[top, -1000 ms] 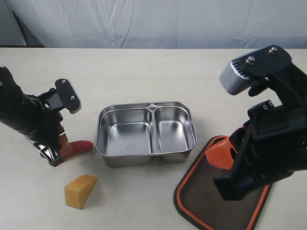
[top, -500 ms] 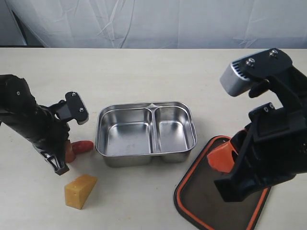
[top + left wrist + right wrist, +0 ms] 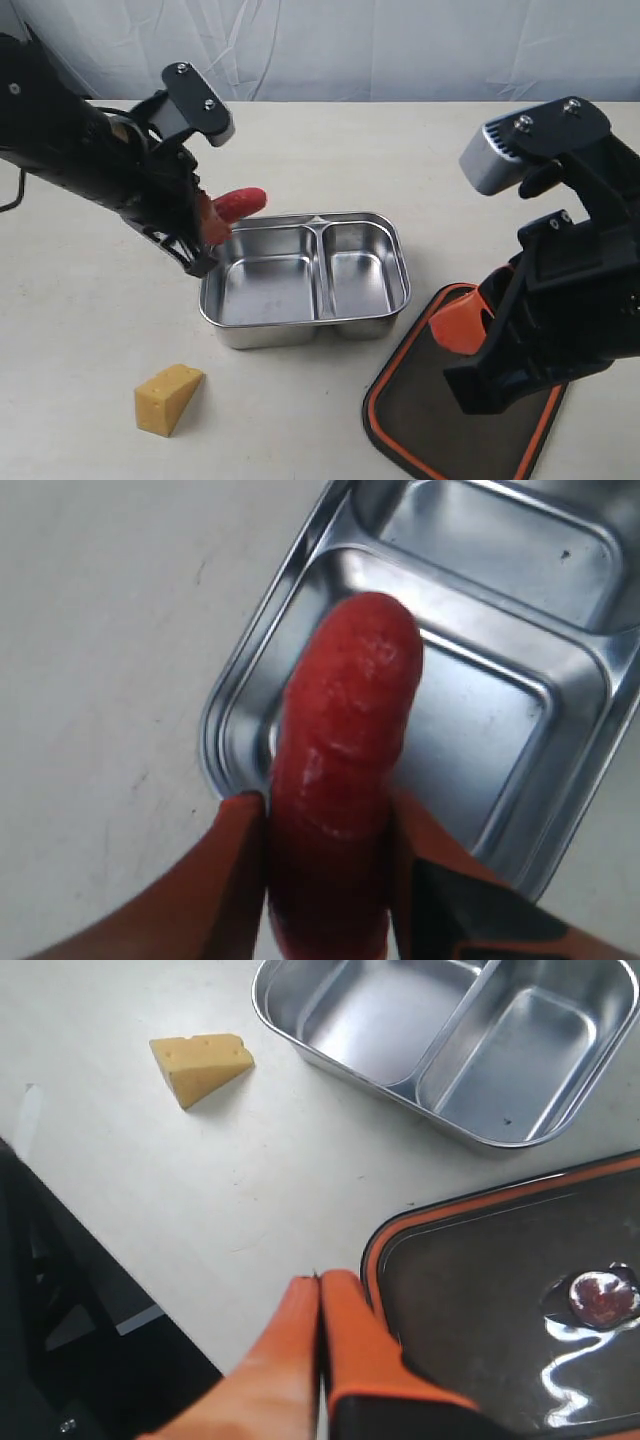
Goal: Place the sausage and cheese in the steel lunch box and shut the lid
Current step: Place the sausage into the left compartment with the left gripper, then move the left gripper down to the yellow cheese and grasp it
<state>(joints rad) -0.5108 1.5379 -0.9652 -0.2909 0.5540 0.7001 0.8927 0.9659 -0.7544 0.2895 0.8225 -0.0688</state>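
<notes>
The task is sitting at an early stage: both compartments of the steel lunch box [image 3: 300, 336] are showing bare metal, so nothing is lying inside it. The left gripper [image 3: 203, 232] is clamping the sausage [image 3: 240, 203] by one end, its orange jaws partly closed against the red skin on both sides. It is holding the sausage in the air at the box's outer end, with the free tip pointing over the larger compartment. Judging from the wrist view, the sausage is hanging above the rim rather than touching it, though how high above the box floor is hard to say. The cheese [image 3: 168, 399] is lying on the table [image 3: 400, 150] well apart from the box, off the front corner of that same end, with nothing touching it. The lid [image 3: 420, 405] is resting seal-side up near the box's opposite front corner, not on the box. The right gripper [image 3: 320, 1290] is hovering near the lid, its jaws pressed fully together and gripping nothing. Releasing the sausage, fetching the cheese and seating the lid are all looking like work remaining.
</notes>
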